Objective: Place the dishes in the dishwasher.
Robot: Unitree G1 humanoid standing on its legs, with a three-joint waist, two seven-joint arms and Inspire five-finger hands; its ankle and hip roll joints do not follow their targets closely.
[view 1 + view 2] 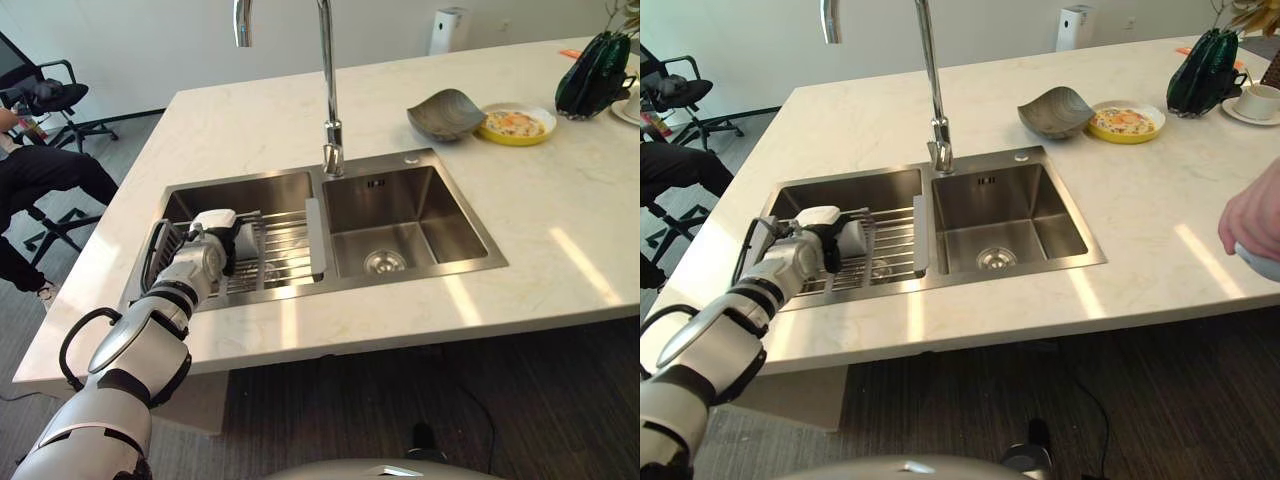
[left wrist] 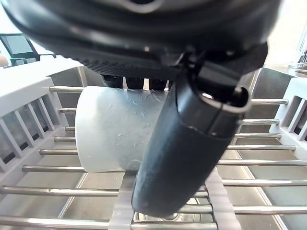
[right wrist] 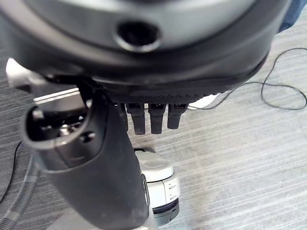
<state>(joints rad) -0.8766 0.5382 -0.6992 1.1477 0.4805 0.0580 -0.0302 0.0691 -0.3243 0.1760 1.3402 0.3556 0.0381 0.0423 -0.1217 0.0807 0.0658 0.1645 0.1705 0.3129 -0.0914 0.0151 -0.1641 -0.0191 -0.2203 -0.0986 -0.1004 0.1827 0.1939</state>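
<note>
Cup (image 2: 115,136) on the sink rack (image 2: 268,170), the left robot hand (image 1: 205,255) open around it; faucet (image 1: 328,90) nearby.

Cup (image 2: 115,136): pale grey, scuffed, cylindrical; lies on its side on the drying rack (image 1: 285,250) in the left sink basin (image 1: 255,190). Grey bowl (image 1: 445,113): upright on the counter, far right, touching a yellow plate (image 1: 516,125) holding food.

we see a rack (image 1: 280,252) lying in the left basin of the sink (image 1: 440,262), with a cup (image 2: 115,136) on it under our left hand (image 1: 215,245). the faucet (image 1: 330,120) stands behind the basins. far right on the counter (image 1: 560,220) a bowl (image 1: 445,112) sits just left of a plate (image 1: 517,124).
</note>
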